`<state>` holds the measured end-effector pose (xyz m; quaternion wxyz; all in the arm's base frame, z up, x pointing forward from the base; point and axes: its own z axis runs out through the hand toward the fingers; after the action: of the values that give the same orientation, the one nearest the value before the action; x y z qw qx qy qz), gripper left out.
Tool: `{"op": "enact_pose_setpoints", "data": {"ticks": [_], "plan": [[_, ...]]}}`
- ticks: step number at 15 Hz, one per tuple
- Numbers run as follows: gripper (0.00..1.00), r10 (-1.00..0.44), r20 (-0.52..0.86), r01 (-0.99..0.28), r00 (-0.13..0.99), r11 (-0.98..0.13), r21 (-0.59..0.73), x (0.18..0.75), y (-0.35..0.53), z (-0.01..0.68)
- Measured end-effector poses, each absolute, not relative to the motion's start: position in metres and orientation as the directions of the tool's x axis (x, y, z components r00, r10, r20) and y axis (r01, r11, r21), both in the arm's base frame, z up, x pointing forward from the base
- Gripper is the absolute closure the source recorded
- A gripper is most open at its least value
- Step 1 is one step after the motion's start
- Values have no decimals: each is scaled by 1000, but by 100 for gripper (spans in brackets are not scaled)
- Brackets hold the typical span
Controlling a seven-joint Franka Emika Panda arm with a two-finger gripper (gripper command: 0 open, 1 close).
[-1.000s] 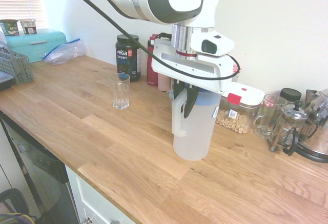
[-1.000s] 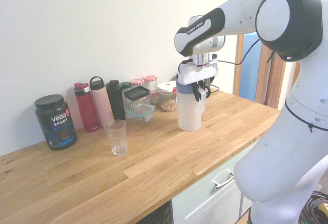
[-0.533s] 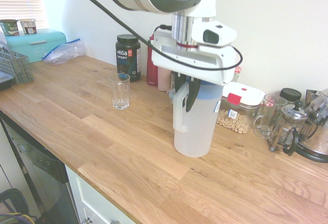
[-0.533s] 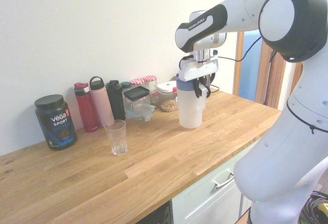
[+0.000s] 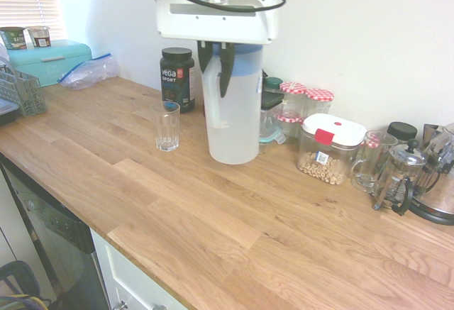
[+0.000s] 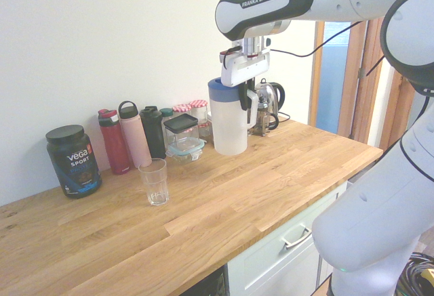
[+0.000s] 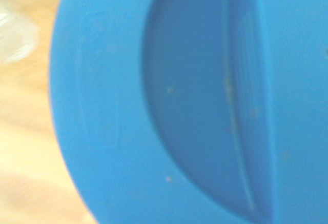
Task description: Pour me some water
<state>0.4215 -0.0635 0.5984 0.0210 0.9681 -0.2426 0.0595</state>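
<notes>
- Hanging from the hand (image 5: 215,76) near the top centre of the first exterior view is a translucent water jug (image 5: 233,122) with a blue lid (image 6: 220,88); the fingers are clamped tight on its handle and point straight down.
- The jug is upright and its base looks clear of the wooden worktop (image 5: 213,218), a shadow showing beneath it.
- An empty drinking glass (image 5: 167,126) stands on the worktop left of the jug in the first exterior view, near it but apart; in the second exterior view the glass (image 6: 154,181) sits lower left of the jug.
- Behind the glass, against the wall, stands a black Vega Sport tub (image 5: 177,79).
- To the right of the jug in the first exterior view are red-checked jars (image 5: 292,101), a white-lidded container (image 5: 328,150) of what look like nuts, a glass mug (image 5: 370,161) and a French press (image 5: 399,175).
- In the second exterior view a red bottle (image 6: 114,142), a pink bottle (image 6: 134,135) and a dark bottle (image 6: 153,131) line the wall.
- Up close, the wrist view is filled almost wholly by the blurred blue lid (image 7: 179,101).
</notes>
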Motion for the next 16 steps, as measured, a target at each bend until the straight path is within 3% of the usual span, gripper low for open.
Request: {"op": "enact_pose_setpoints", "data": {"ticks": [4,8,11,16], "plan": [[100,-242,83,-249,967,-963,99,420,15,592],[100,-17,41,-25,999,-977,214,430,67,584],[100,105,-34,111,994,-935,336,461,82,565],[100,193,-201,274,960,-784,556,487,105,534]]}}
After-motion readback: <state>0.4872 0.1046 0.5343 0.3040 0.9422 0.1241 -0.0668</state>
